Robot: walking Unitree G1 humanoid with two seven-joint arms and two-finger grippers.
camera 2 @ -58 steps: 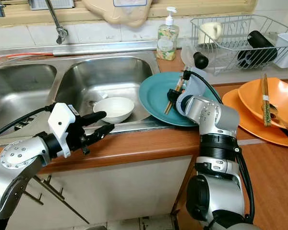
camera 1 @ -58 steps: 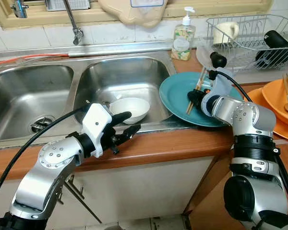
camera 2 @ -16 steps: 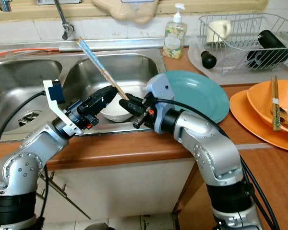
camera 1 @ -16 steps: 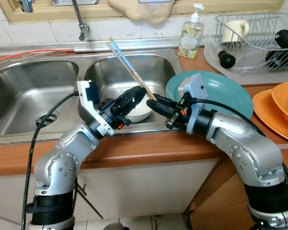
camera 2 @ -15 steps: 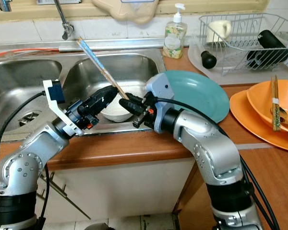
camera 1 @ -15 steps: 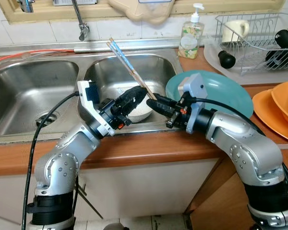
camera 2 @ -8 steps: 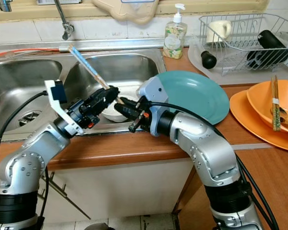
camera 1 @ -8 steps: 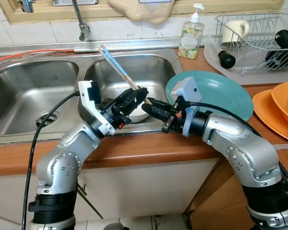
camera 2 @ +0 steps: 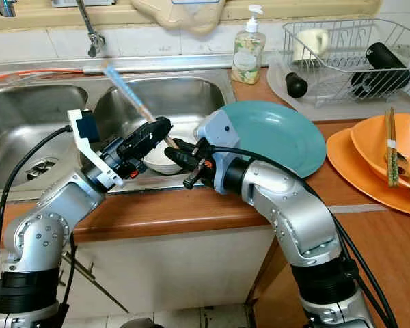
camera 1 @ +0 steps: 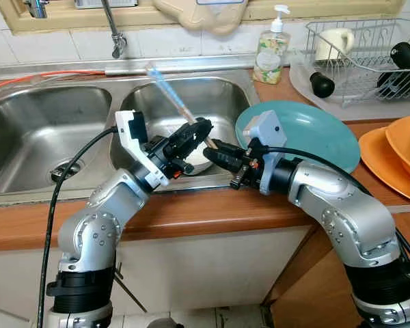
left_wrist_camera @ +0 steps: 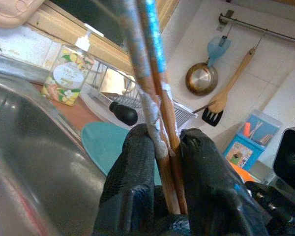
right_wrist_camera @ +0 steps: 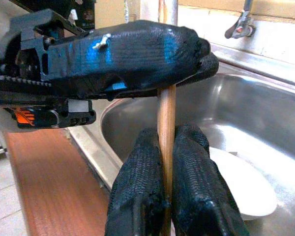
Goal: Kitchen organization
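chopsticks [camera 1: 169, 96] pinched by both grippers over steel sink [camera 1: 48, 130], wooden counter [camera 1: 212, 208]

The left basin of the sink [camera 1: 34, 137], at the left of the frame, lies open. The right basin is crowded at frame centre by a white bowl [camera 1: 195, 158], both sets of fingers and the raised chopsticks [camera 1: 167, 89] slanting toward the tap [camera 1: 113, 27] at the top. A teal plate [camera 1: 314, 133] overhangs that basin's right rim. The front strip of desk [camera 1: 191, 215] lies bare below. At upper right, a soap bottle [camera 1: 270, 48] and dish rack [camera 1: 365, 48] block the back; orange plates [camera 1: 396, 157] fill the right edge.
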